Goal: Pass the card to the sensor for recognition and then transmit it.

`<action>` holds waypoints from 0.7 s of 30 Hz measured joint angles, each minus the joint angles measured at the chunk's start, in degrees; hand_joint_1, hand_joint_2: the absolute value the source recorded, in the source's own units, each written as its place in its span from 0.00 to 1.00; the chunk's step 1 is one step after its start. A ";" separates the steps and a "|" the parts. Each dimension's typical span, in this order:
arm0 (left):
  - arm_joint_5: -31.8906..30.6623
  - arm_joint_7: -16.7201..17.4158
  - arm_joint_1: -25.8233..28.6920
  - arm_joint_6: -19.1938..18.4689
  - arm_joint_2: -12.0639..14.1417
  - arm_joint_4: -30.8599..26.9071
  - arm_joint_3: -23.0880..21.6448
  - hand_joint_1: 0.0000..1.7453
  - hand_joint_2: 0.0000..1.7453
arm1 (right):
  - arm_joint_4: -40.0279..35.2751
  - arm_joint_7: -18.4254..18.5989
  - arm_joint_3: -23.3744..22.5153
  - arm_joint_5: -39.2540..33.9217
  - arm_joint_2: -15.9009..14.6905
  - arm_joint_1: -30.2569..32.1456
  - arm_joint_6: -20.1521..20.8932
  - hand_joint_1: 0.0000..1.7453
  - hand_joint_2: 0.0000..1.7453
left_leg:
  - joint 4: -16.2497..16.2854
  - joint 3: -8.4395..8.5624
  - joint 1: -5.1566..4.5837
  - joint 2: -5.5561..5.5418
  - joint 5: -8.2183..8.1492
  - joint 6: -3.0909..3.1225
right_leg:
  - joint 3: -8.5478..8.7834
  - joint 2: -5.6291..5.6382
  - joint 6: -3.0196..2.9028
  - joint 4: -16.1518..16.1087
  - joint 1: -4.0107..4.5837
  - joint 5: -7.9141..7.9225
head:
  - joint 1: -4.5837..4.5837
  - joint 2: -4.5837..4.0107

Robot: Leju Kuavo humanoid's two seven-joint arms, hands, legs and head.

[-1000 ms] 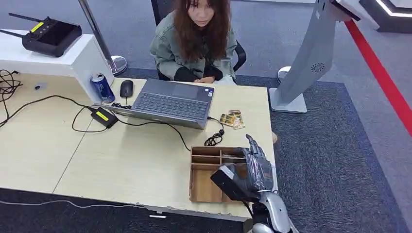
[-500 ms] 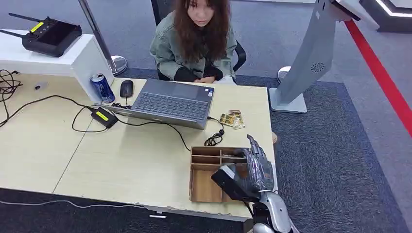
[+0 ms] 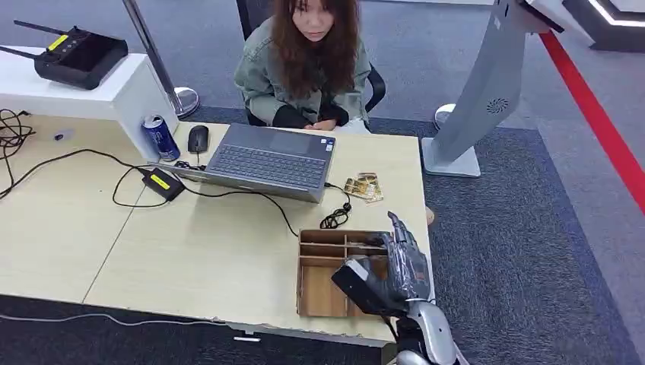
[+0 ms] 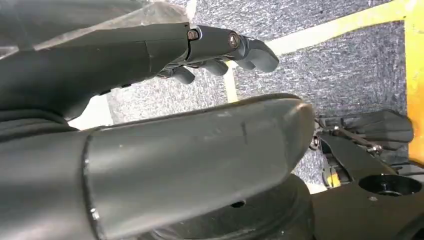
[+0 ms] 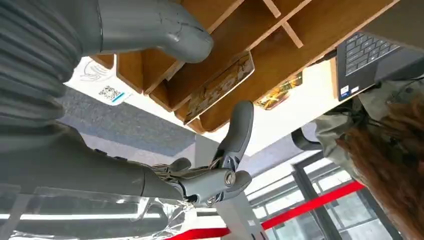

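Hovering our right hand (image 3: 401,262) over the wooden tray (image 3: 313,293) at the desk's (image 3: 190,258) near corner, fingers spread and holding nothing yet; one finger reaches toward the card (image 5: 218,88), which stands on edge in a tray slot, probably so it's easy to pinch. Our left hand (image 4: 220,47) hangs by the floor, loosely curled round nothing. The sensor is likely the grey kiosk (image 3: 487,99) off to the right.

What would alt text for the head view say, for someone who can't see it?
The robot's right hand hovers open over a wooden divided tray at the near edge of a pale desk. Across it, a person sits behind a grey laptop.
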 joint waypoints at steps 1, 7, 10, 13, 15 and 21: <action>0.00 -0.04 0.00 -0.09 0.00 0.00 0.02 0.00 0.00 | -0.02 0.13 0.00 0.24 -0.02 0.03 -0.13 0.43 1.00 | 0.00 0.00 0.00 0.00 0.00 0.00 | 0.00 0.00 0.00 0.00 0.00 0.00 | 0.00 0.00; 0.00 -0.17 0.00 -0.17 0.00 0.00 0.13 0.00 0.00 | -0.02 0.57 0.00 0.96 -0.04 0.10 -0.35 0.43 1.00 | 0.00 0.00 0.00 0.00 0.00 0.00 | 0.00 0.00 0.00 0.00 0.00 0.00 | -0.02 0.00; 0.00 -0.17 0.00 -0.17 0.00 0.00 0.13 0.00 0.00 | -0.02 0.57 0.02 1.12 -0.04 0.12 -0.37 0.43 1.00 | 0.00 0.00 0.00 0.00 0.00 0.00 | 0.00 0.00 0.00 0.00 0.00 0.00 | 0.00 0.00; 0.00 -0.17 0.00 -0.33 0.00 0.00 0.15 0.00 0.00 | -0.02 0.57 0.07 1.25 0.02 0.12 -0.37 0.43 1.00 | 0.00 0.00 0.00 0.00 0.00 0.00 | 0.00 0.00 0.00 0.00 0.00 0.00 | -0.02 0.00; 0.00 -0.17 0.00 -0.33 0.00 0.00 0.15 0.00 0.00 | -0.02 0.63 0.09 1.33 0.04 0.12 -0.37 0.43 1.00 | 0.00 0.00 0.00 0.00 0.00 0.00 | 0.00 0.00 0.00 0.00 0.00 0.00 | -0.02 0.00; 0.00 -0.17 0.00 -0.33 0.00 0.00 0.15 0.00 0.00 | -0.02 0.72 0.15 1.36 0.11 0.11 -0.37 0.44 1.00 | 0.00 0.00 0.00 0.00 0.00 0.00 | 0.00 0.00 0.00 0.00 0.00 0.00 | -0.02 0.00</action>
